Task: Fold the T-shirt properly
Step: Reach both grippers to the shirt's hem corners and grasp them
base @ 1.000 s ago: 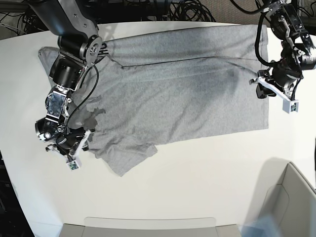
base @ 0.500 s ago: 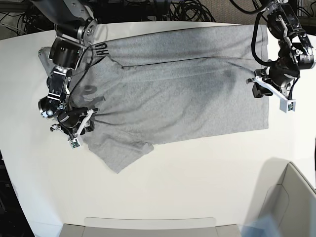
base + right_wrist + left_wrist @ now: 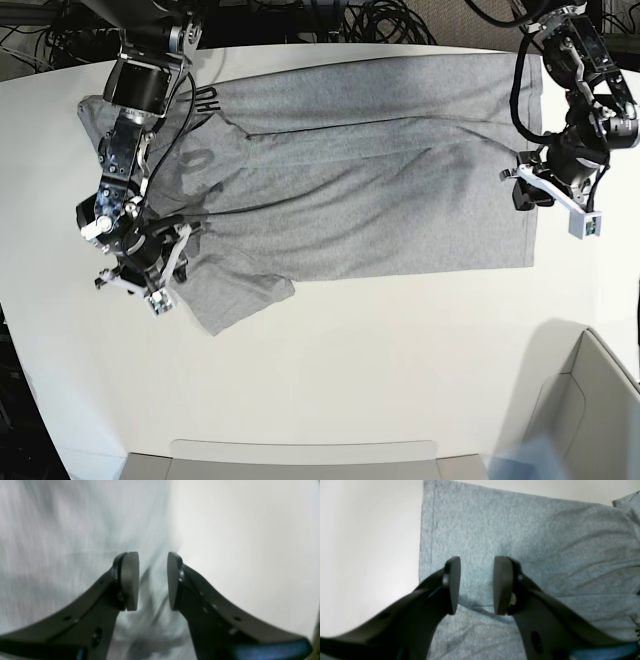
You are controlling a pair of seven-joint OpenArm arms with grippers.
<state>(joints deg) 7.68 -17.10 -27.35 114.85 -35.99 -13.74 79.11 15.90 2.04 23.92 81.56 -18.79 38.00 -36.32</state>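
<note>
The T-shirt [image 3: 350,190] lies spread across the far half of the counter [image 3: 400,370], mostly flat, with one sleeve bunched toward the left edge. The left gripper [image 3: 476,585] hangs over the hem near the right edge, jaws parted and holding nothing, presumably placed to take that edge. The right gripper [image 3: 152,581] sits at the sleeve border, jaws likewise apart and empty; cloth there is blurred. Folding appears barely begun.

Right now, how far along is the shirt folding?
Early stage. Done: the shirt lies spread across the table, one long crease near its top. In hand: nothing; both end effectors, left and right, are open over its edges. Left: all the real folds.
</note>
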